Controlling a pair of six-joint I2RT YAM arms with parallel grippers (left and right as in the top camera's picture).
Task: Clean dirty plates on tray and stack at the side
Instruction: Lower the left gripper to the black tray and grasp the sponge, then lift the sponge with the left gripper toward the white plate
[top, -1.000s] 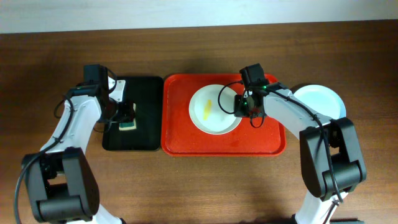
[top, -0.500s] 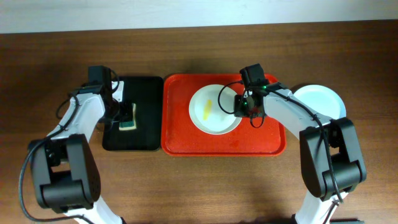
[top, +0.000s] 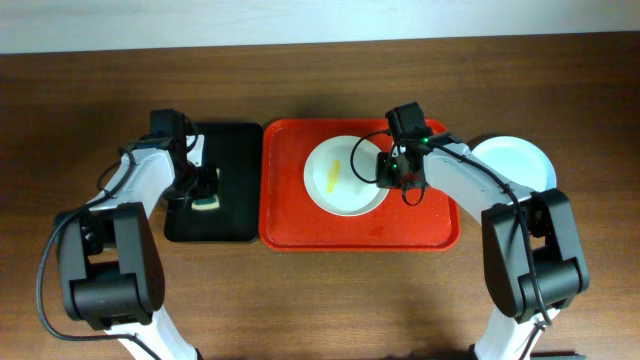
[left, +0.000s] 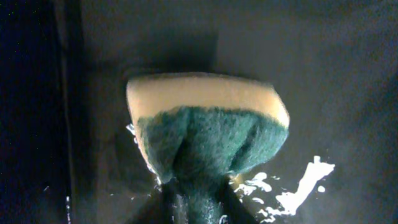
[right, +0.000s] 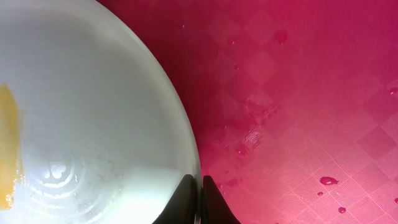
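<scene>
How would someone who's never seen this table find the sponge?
Start at the big red tray; a smaller black tray lies just left of it. The sponge sits on that one: a small block, yellow foam with a green face.

In the middle of the overhead frame the large tray (top: 360, 228) lies on the worktop (top: 320, 300), with a plate (top: 345, 178) in its upper middle. Just beside it on the left lies a small tray (top: 232, 215), with a sponge (top: 207, 201) on its left half. By the large tray's upper right corner a second plate (top: 515, 160) rests on the worktop.
</scene>
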